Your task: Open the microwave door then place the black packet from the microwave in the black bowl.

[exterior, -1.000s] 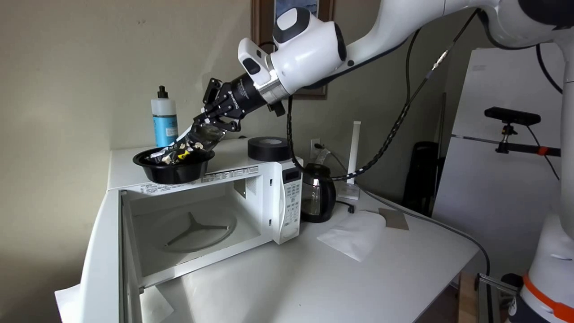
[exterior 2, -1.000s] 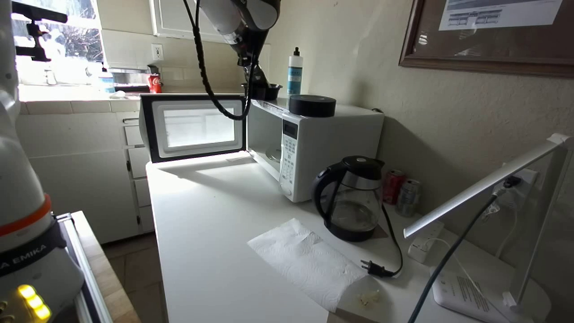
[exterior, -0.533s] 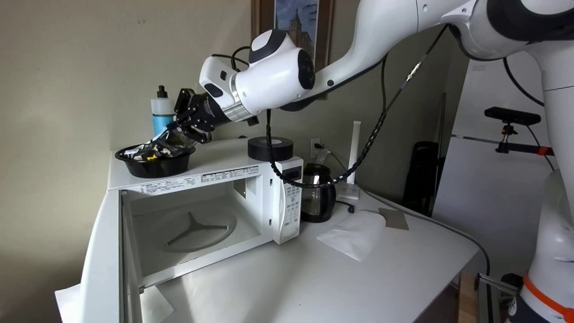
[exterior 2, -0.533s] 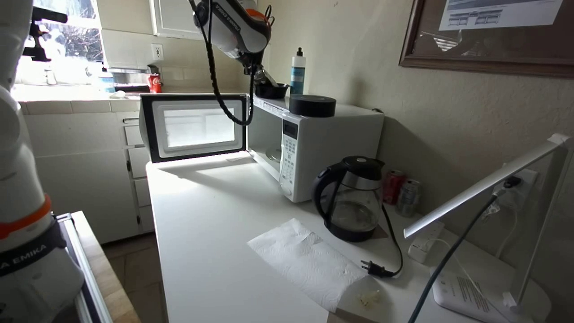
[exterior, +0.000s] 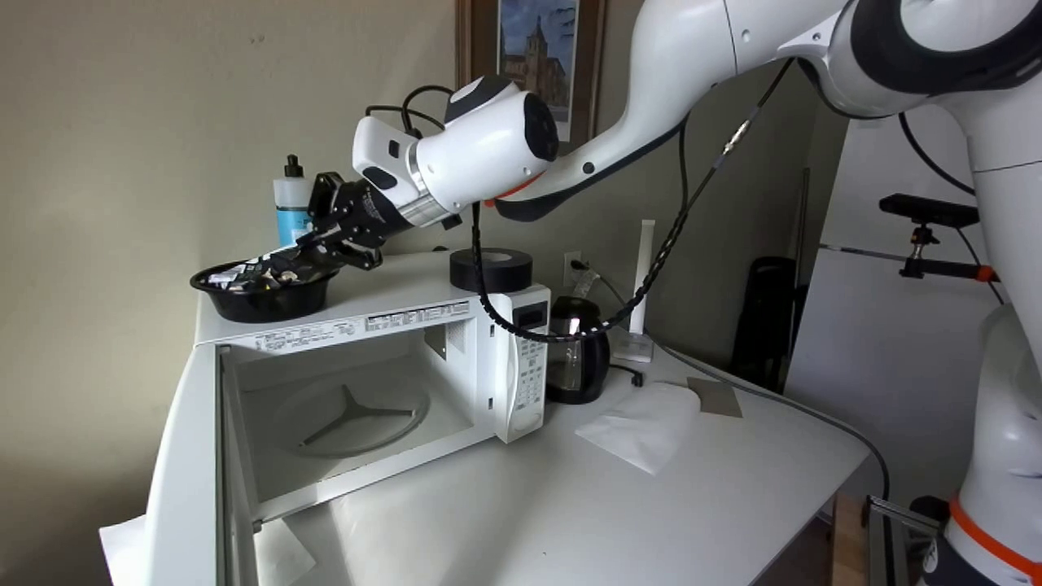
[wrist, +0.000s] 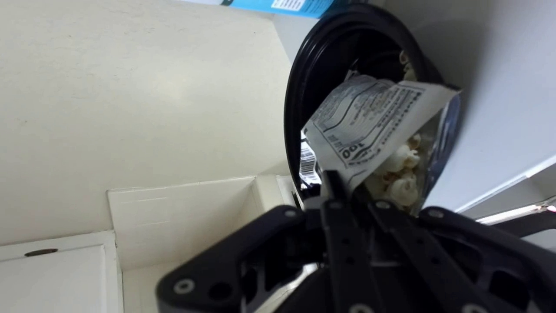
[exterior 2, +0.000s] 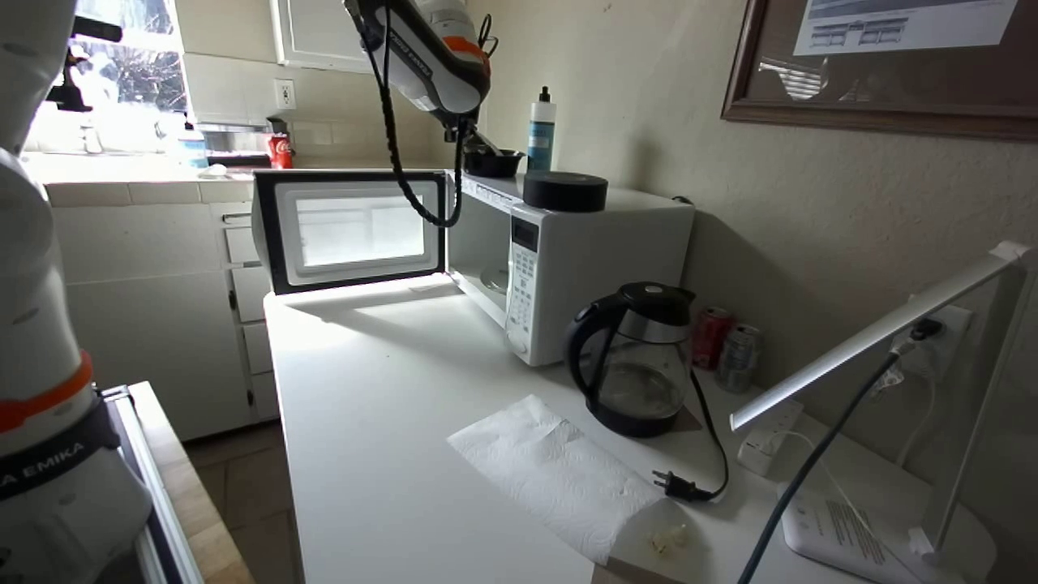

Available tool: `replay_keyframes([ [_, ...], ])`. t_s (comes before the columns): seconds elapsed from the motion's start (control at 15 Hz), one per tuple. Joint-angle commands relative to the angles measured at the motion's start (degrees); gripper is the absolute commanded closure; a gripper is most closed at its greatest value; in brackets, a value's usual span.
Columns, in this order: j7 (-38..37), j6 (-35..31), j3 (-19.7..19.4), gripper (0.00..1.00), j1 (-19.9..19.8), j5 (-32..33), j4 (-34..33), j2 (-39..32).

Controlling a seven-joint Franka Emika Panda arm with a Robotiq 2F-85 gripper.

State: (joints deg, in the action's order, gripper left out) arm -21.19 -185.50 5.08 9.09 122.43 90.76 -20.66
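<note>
The black bowl (exterior: 269, 306) sits on top of the white microwave (exterior: 391, 285), near its left end in this exterior view. It also shows in an exterior view (exterior 2: 492, 165). The microwave door (exterior: 183, 456) stands wide open and the cavity holds no packet. The black packet (exterior: 277, 268) lies tilted with its far part inside the bowl. In the wrist view the packet (wrist: 369, 117) shows a white printed label and popcorn through a clear side. My gripper (wrist: 349, 191) is shut on the packet's near end, just above the bowl's rim. The fingertips are partly hidden by the packet.
A soap bottle (exterior: 293, 203) stands right behind the bowl. A black tape roll (exterior: 490, 270) lies on the microwave. A kettle (exterior 2: 632, 357), a paper towel (exterior 2: 559, 478) and a lamp (exterior 2: 892, 332) are on the table. The arm's cable (exterior: 562, 335) hangs before the microwave.
My gripper has moved left and down in an exterior view, with the packet lowered further into the bowl. The bowl has slid left on the microwave, and the bottle has shifted slightly.
</note>
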Motion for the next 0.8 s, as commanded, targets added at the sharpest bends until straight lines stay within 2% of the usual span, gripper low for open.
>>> replay_keyframes([
  [0.0, 12.0, -3.8, -0.4, 0.58, -2.5, -9.6, 6.4, 4.3],
  [0.27, 17.5, -9.7, -1.4, 0.29, -5.5, -17.1, 11.8, 9.0],
  [0.33, 12.6, -11.7, -4.8, 0.20, -3.0, -13.1, 11.6, 9.9],
  [0.53, 6.2, -20.1, -8.2, 0.01, -2.9, -6.9, 12.9, 13.9],
  [0.73, 0.6, -32.5, -10.1, 0.00, -3.9, 3.2, 11.3, 18.0],
])
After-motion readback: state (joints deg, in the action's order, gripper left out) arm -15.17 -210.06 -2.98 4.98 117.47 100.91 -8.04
